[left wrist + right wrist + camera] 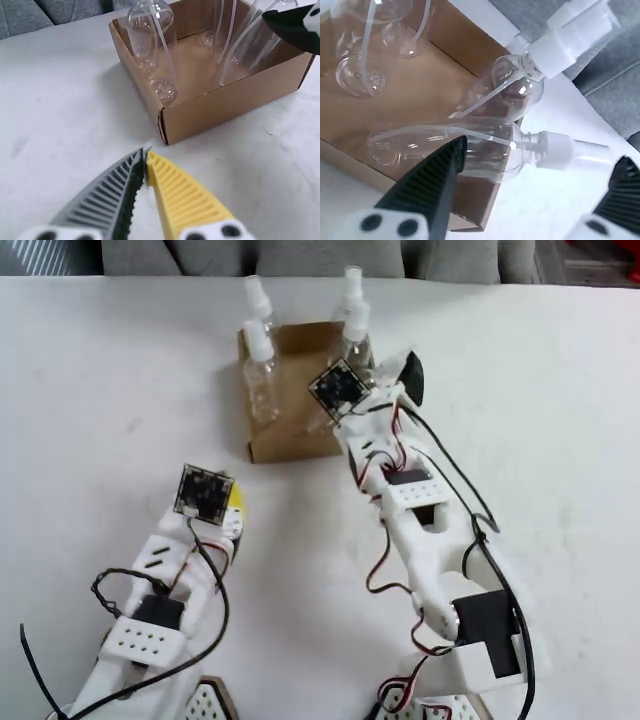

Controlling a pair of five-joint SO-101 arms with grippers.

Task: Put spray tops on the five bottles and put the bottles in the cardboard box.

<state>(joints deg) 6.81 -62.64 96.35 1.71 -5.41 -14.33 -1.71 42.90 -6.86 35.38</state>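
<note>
The cardboard box (290,435) sits mid-table and holds several clear bottles with white spray tops (262,350). My right gripper (542,155) hangs open over the box's right side (385,375). Between its black fingers (437,175) a bottle (445,145) lies tilted, its spray top (552,150) sticking out over the box's edge. Beside it leans another capped bottle (517,87), with two more bottles (360,75) farther in. My left gripper (145,157) is shut on nothing, low over the table in front of the box (230,102), near its corner (232,515).
White tabletop (110,390) stretches wide on both sides of the box. Grey upholstery (330,255) runs along the table's far edge. The right arm's black finger (295,25) shows over the box's far corner in the left wrist view.
</note>
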